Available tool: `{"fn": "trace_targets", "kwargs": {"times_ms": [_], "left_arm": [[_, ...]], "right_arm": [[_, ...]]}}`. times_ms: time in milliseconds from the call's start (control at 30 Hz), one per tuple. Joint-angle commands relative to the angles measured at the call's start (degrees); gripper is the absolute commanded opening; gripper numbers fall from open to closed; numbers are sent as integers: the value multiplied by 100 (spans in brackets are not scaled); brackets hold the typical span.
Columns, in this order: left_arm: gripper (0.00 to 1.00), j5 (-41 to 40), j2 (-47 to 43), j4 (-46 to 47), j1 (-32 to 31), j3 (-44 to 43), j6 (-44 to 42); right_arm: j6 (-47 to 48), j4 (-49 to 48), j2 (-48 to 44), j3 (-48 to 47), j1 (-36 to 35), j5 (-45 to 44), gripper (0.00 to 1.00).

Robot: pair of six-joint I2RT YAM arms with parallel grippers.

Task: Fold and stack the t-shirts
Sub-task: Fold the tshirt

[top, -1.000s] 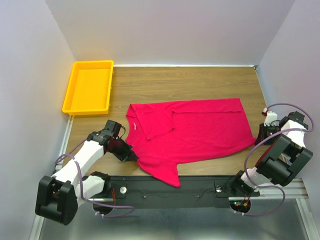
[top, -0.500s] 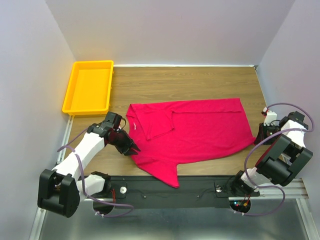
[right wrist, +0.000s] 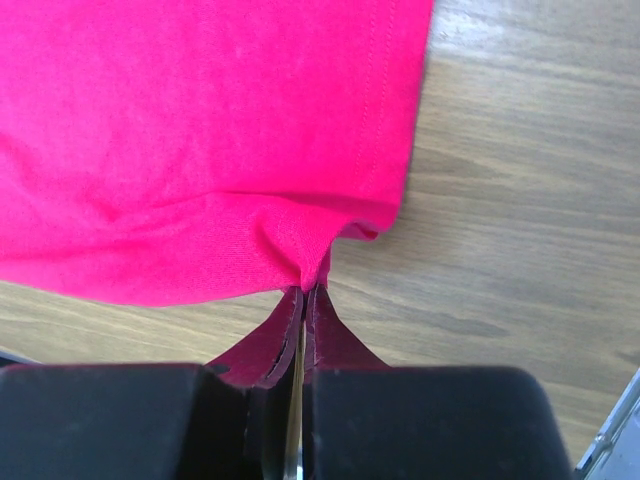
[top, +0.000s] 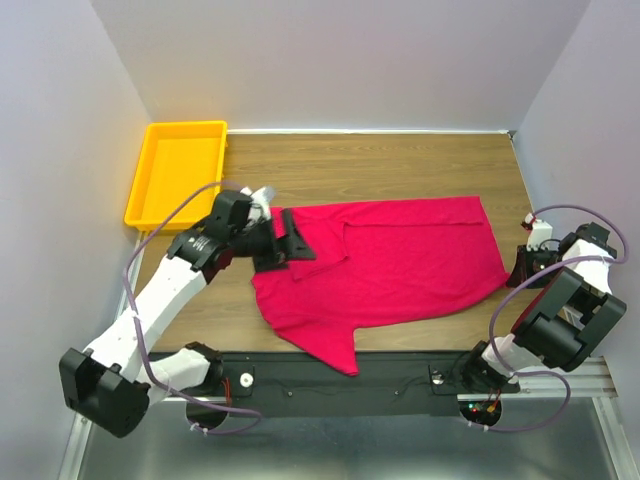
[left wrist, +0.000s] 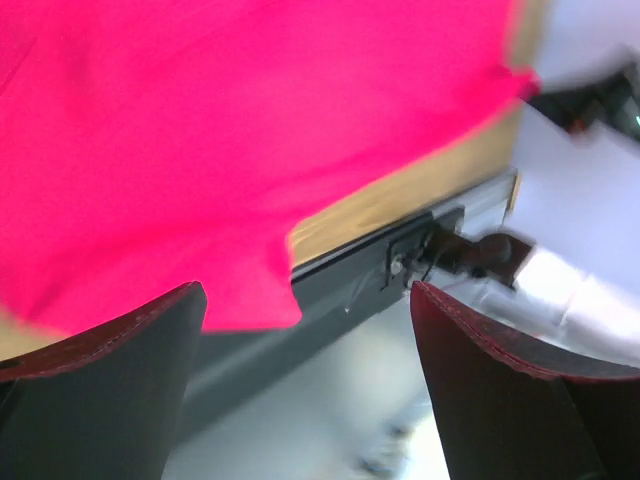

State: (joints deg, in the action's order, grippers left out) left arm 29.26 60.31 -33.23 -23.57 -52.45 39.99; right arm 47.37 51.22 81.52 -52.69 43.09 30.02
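The crimson t-shirt (top: 400, 255) lies spread on the wooden table, partly folded, one corner hanging toward the front rail. My left gripper (top: 287, 240) hovers open over the shirt's left end, nothing between its fingers. The blurred left wrist view shows the red t-shirt (left wrist: 250, 130) beyond the open gripper (left wrist: 305, 292). My right gripper (top: 517, 270) sits at the shirt's right edge. In the right wrist view that gripper (right wrist: 305, 288) is shut, pinching a small fold of the t-shirt (right wrist: 200, 130) at its hem.
A yellow plastic tray (top: 178, 175) stands at the back left of the table. The black front rail (top: 350, 375) runs along the near edge, also seen as a dark rail (left wrist: 400, 250) from the left wrist. Walls close in on both sides.
My left gripper let go of the shirt's front-left edge, opened wide, and swung up and back over the shirt's left end. The right arm has not moved.
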Motion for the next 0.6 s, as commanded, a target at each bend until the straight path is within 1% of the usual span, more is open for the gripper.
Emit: {"fn": "trace_targets", "kwargs": {"times_ms": [0,33,67,100,133,167,200,233,267,333,367,467,500,567], "left_arm": [[95,-525,418,617,-1226,-1038,-1378],[95,-674,733,399,-1994,-1318,-1588],[95,-1241,910,205,-2350,-1460,-1869],[95,-1517,1095,12,-2754,-1583,-2020],[95,-2033,1471,-425,-3384,-1776,-2143],[95,-2221,1640,-795,-3713,-1839,-2214],[95,-2292,1781,-799,-3951,-1839,-2215],[94,-2458,1982,-1016,-4171,-1805,-2180],[94,-2616,2036,-1097,-4712,-1761,-2066],[93,-2662,2063,-1124,-5155,-1507,-1759],[91,-2749,2055,-1124,-5497,-1410,-1627],[90,-2873,2020,-1080,-5895,-1076,-1196],[88,-3064,2002,-1063,-6070,-988,-1047],[86,-3154,1967,-887,-6194,-724,-730]], "right_arm": [[351,134,66,-110,41,285,1],[360,134,101,-119,41,285,1],[378,142,119,-136,41,285,1],[386,142,136,-145,41,285,1],[387,151,137,-154,41,276,1],[395,143,137,-163,41,268,1],[404,142,128,-163,41,250,1],[404,142,128,-172,41,259,0],[413,142,102,-172,41,233,0],[413,142,84,-154,41,215,0],[430,142,84,-137,41,223,1],[439,142,93,-75,41,241,1],[448,142,93,-66,41,250,1],[466,142,101,-31,41,232,1]]}}
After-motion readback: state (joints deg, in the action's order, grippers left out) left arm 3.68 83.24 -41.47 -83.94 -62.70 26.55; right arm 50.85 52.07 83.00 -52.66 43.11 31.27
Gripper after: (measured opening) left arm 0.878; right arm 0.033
